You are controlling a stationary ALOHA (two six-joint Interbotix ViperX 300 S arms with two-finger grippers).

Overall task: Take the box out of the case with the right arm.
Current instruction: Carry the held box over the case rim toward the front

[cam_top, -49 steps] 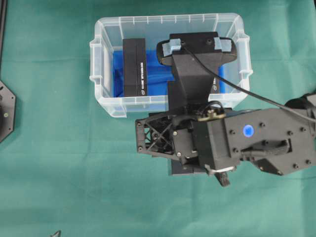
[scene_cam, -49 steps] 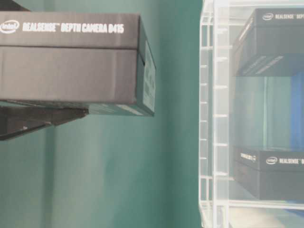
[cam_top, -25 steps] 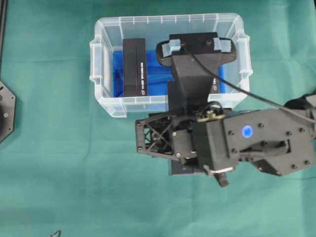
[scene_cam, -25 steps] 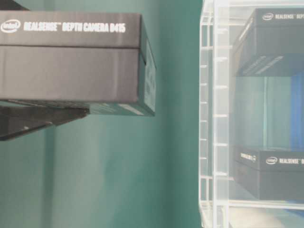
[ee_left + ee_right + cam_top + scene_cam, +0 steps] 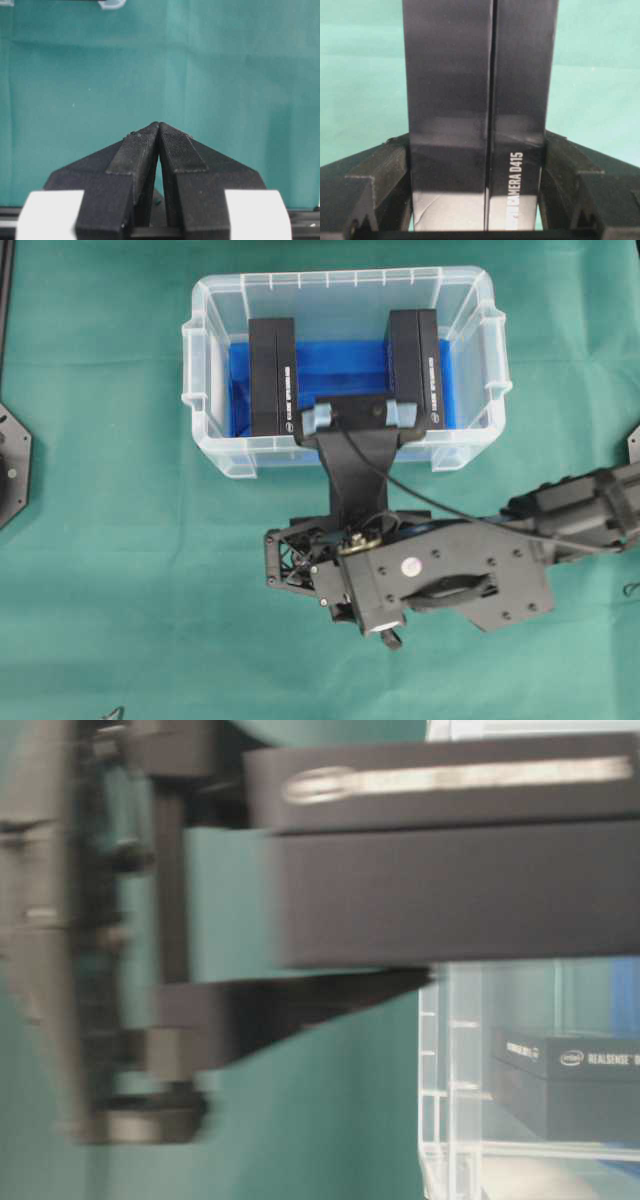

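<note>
Two camera boxes remain in the case (image 5: 470, 315); the right gripper (image 5: 476, 197), clamped on a third box (image 5: 477, 100), should lower it flat onto the cloth (image 5: 120, 590) before releasing. The left gripper (image 5: 158, 131) sits pressed together.

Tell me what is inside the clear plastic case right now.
The case holds two black boxes standing on edge on its blue lining: one at left, one at right. The right arm's wrist camera covers part of the front edge.

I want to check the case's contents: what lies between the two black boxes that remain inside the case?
Only the bare blue lining of the case lies between the left box and right box, in the overhead view.
</note>
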